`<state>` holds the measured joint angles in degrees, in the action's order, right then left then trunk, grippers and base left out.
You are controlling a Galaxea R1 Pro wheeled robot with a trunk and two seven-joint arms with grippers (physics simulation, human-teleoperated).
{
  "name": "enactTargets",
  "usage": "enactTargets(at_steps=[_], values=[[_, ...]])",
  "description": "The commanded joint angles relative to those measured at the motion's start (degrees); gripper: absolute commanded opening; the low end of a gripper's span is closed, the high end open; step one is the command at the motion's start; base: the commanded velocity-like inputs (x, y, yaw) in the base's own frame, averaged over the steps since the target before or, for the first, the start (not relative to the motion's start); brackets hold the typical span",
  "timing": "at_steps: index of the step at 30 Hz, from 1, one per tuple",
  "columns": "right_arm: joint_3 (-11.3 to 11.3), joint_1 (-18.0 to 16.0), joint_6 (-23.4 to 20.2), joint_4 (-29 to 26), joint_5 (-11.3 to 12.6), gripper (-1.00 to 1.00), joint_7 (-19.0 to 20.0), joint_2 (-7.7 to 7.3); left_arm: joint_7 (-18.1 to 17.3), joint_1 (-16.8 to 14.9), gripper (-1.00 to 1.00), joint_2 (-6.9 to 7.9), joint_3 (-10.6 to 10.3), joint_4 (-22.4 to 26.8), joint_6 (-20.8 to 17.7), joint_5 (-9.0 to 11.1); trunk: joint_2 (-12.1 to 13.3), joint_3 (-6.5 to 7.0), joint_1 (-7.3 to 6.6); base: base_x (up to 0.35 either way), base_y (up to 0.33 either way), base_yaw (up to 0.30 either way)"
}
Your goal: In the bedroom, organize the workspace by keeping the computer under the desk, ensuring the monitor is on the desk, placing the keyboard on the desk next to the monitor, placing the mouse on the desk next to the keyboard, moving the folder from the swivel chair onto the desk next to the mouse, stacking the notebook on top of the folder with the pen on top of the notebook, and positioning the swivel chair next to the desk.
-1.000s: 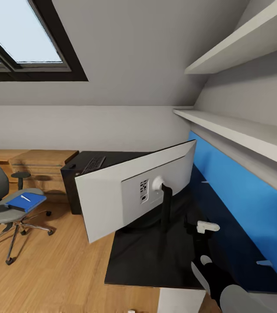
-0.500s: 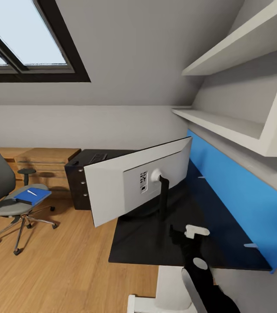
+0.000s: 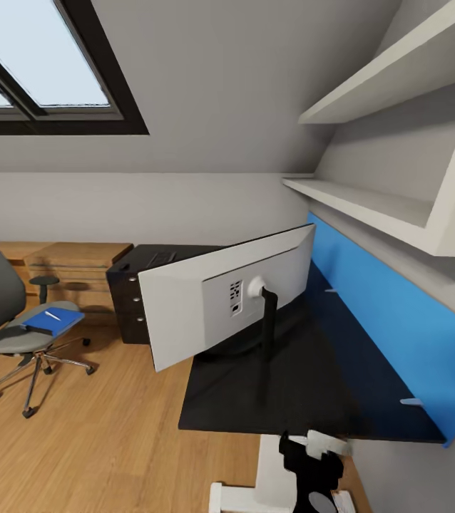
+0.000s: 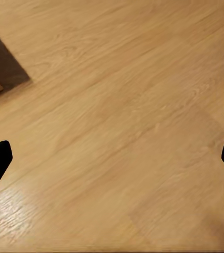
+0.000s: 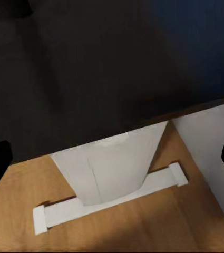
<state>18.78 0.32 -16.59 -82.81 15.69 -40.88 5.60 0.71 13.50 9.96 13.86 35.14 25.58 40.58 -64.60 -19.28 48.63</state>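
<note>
The monitor [image 3: 220, 303] stands on the desk [image 3: 313, 388] with its pale back toward me. On a black drawer unit [image 3: 131, 299] behind it lies the keyboard [image 3: 157, 258], mostly hidden. At the far left the swivel chair [image 3: 3, 335] carries the blue folder [image 3: 48, 323] with the pen [image 3: 53, 315] on top. I cannot make out the notebook, mouse or computer. My right gripper [image 3: 312, 456] [image 5: 112, 158] hangs open above and just off the desk's front edge, facing the white pedestal leg [image 5: 112, 168]. My left gripper [image 4: 112, 158] is open over bare wooden floor.
A blue back panel [image 3: 391, 313] lines the desk's right side, with white wall shelves [image 3: 370, 203] above it. A light wooden unit [image 3: 74, 267] stands against the far wall. The pedestal's white foot [image 5: 106, 203] rests on the floor. Open wooden floor [image 3: 106, 434] lies between chair and desk.
The view shifted a little a second ago as the camera moved. My right gripper has since drawn back from above the desk top to just off its front edge.
</note>
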Motion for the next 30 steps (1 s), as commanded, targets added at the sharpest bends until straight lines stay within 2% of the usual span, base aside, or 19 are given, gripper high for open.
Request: enactTargets(at_steps=[1, 4, 7, 11, 13, 14, 15, 16, 17, 19, 20, 23, 30], values=[[1.62, 0.95, 2.50, 2.31, 0.13, 1.00, -1.49, -1.05, 0.08, 0.03, 1.00, -0.05, -0.69, 0.10, 0.08, 0.33, -0.03, -0.04, 0.00, -0.172, 0.037, 0.000], [4.97, 1.63, 9.64, 6.71, -0.33, 1.00, -2.40, -2.96, 0.08, 0.03, 1.00, -0.24, -1.14, -0.07, 0.09, 0.30, -0.03, -0.04, 0.00, -0.254, 0.093, 0.000], [9.92, 1.88, 16.73, 10.64, -0.57, 1.00, -2.86, -5.13, 0.08, 0.03, 1.00, -0.65, -1.37, -0.68, 0.09, 0.23, -0.03, -0.04, 0.00, -0.288, 0.168, 0.000], [14.23, 1.95, 19.71, 12.29, -0.71, 1.00, -4.04, -6.07, 0.05, 0.03, 1.00, -1.18, -1.44, -0.89, 0.15, 0.14, -0.03, -0.04, 0.00, -0.280, 0.216, 0.000], [14.98, 1.95, 20.16, 12.54, -0.73, 1.00, -4.96, -6.25, 0.06, 0.03, 1.00, -1.42, -1.45, -0.92, 0.16, -0.53, -0.03, -0.04, 0.00, -0.243, 0.250, 0.000], [15.26, 1.96, 20.33, 12.75, -0.73, 1.00, -5.30, -6.35, 0.07, 0.03, 1.00, -1.63, -1.46, -0.93, 0.14, -1.63, -0.03, -0.04, 0.00, -0.170, 0.277, 0.000], [15.44, 1.96, 20.45, 13.08, -0.74, 1.00, -5.51, -6.49, 0.07, 0.03, 1.00, -1.81, -1.44, -0.94, 0.12, -3.27, -0.03, -0.04, 0.00, -0.099, 0.291, 0.000], [15.69, 1.96, 21.33, 14.10, -0.74, 1.00, -5.59, -6.72, 0.04, 0.03, 1.00, -2.11, -1.37, -0.95, 0.18, -7.11, -0.03, -0.04, 0.00, 0.025, 0.174, 0.000], [15.75, 1.96, 22.15, 14.57, -0.74, 1.00, -5.57, -6.76, 0.02, 0.03, 1.00, -2.31, -1.32, -0.95, 0.32, -8.14, -0.03, -0.04, 0.00, 0.016, 0.111, 0.000], [15.85, 1.96, 23.45, 15.46, -0.74, 1.00, -5.55, -6.78, 0.01, 0.03, 1.00, -2.72, -1.26, -0.84, 0.46, -9.09, -0.03, -0.04, 0.00, 0.010, 0.073, 0.000], [17.22, 1.96, 25.21, 17.00, -0.78, 1.00, -5.49, -6.75, -0.02, 0.03, 1.00, -3.20, -1.25, -0.30, 0.59, -9.77, 0.37, 0.14, -0.22, 0.002, 0.015, 0.000], [18.71, 1.96, 26.20, 17.61, -0.87, 1.00, -5.48, -6.80, 0.00, 0.03, 1.00, -3.34, -1.34, -0.07, 0.57, -9.98, 1.57, 0.68, -0.88, 0.001, 0.007, 0.000], [19.09, 1.96, 28.05, 18.27, -0.77, 1.00, -5.52, -6.80, 0.16, 0.03, 1.00, -3.79, -1.44, 0.01, -0.11, -10.53, 4.38, 1.93, -2.42, 0.000, 0.001, 0.000]])
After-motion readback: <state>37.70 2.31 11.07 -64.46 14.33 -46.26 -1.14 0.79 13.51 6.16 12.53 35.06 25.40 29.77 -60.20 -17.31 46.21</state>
